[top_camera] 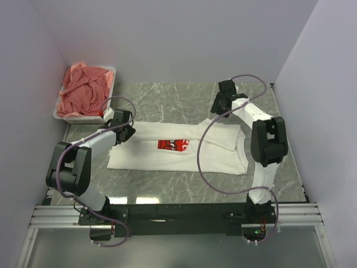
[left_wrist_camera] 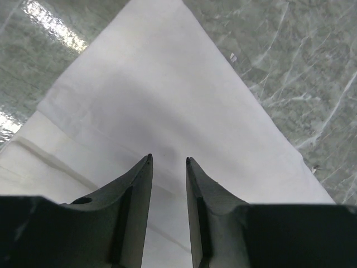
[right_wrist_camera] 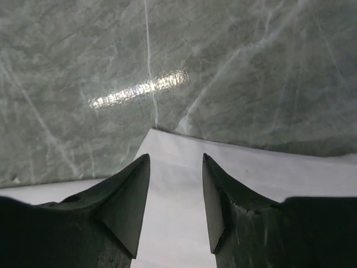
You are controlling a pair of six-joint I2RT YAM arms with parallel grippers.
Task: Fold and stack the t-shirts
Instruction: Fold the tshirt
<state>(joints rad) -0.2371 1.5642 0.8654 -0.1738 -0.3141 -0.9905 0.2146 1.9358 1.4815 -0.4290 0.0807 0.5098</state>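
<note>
A white t-shirt [top_camera: 167, 159] with a red chest print [top_camera: 173, 145] lies flat across the marble table, its far edge folded in. My left gripper [top_camera: 124, 131] hovers over the shirt's left end. In the left wrist view the left gripper [left_wrist_camera: 168, 158] is open, with only white cloth [left_wrist_camera: 162, 95] beneath it. My right gripper [top_camera: 220, 103] hangs above the shirt's far right corner. In the right wrist view the right gripper [right_wrist_camera: 176, 156] is also open, with a cloth corner [right_wrist_camera: 251, 167] under it and nothing between its fingers. Salmon-pink t-shirts [top_camera: 83, 89] lie crumpled in the tub.
A white plastic tub [top_camera: 61, 114] stands at the back left against the wall. Bare marble table [top_camera: 167, 97] shows behind the shirt. The right arm's purple cable [top_camera: 199, 162] loops over the shirt. Walls close in on the left, back and right.
</note>
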